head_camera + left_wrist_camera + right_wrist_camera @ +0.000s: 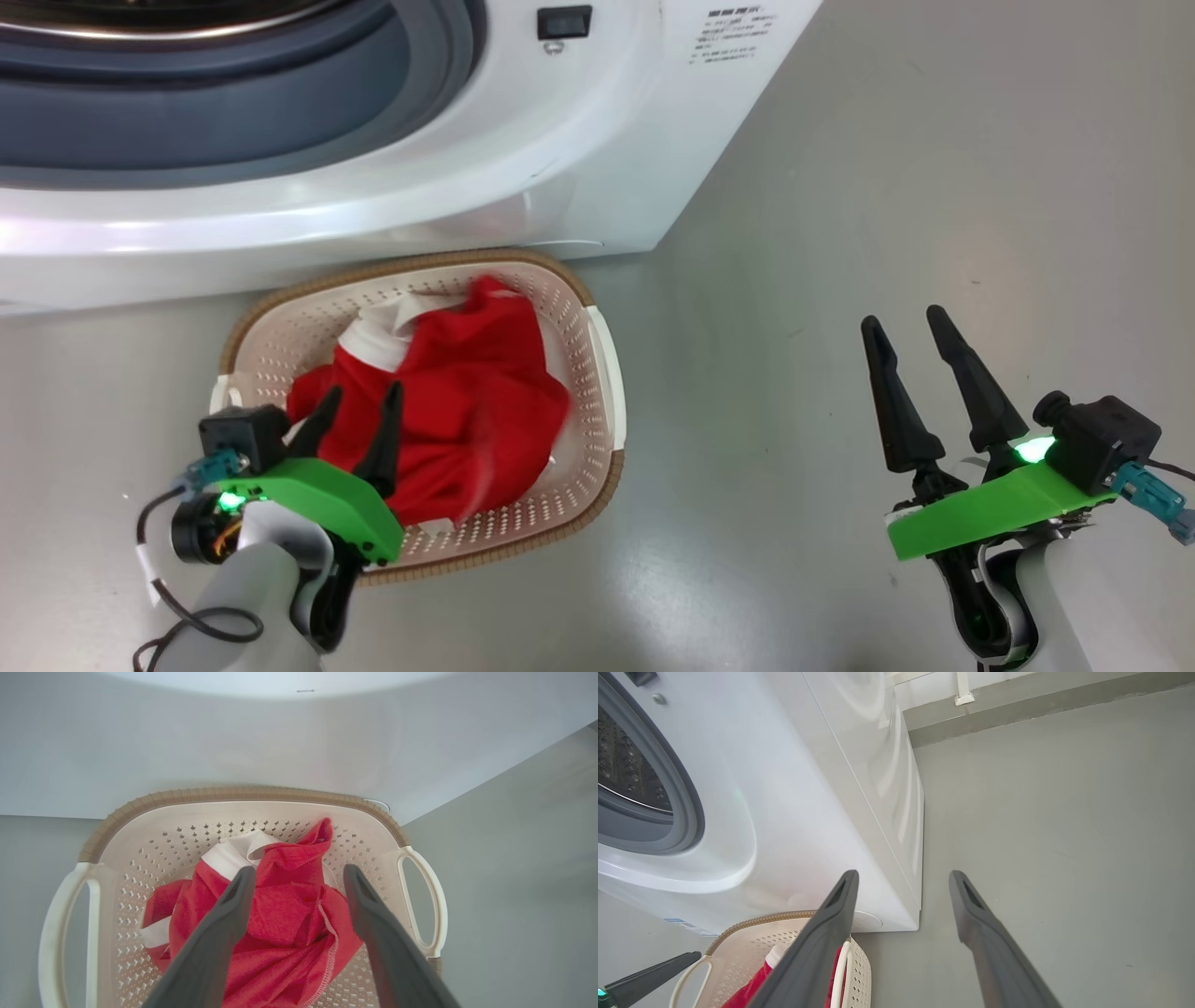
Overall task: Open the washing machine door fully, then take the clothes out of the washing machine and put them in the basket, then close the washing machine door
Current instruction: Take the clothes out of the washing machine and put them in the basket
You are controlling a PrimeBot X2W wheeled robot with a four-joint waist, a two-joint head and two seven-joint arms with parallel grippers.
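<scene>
The red and white clothes (467, 401) lie heaped in the cream basket (392, 266), which stands on the floor just in front of the white washing machine (560, 140). My left gripper (365, 388) hovers over the near side of the basket, open, its fingers apart above the cloth. In the left wrist view the left gripper (300, 869) points down at the clothes (285, 914) inside the basket (233, 794). My right gripper (902, 317) stands open over bare floor to the right, holding nothing. The washing machine door is out of view.
The machine's grey rubber ring (280, 93) and steel drum (626, 765) are exposed. Grey floor (887, 187) stretches to the right of the machine and basket. A wall base runs behind the machine (1017, 709).
</scene>
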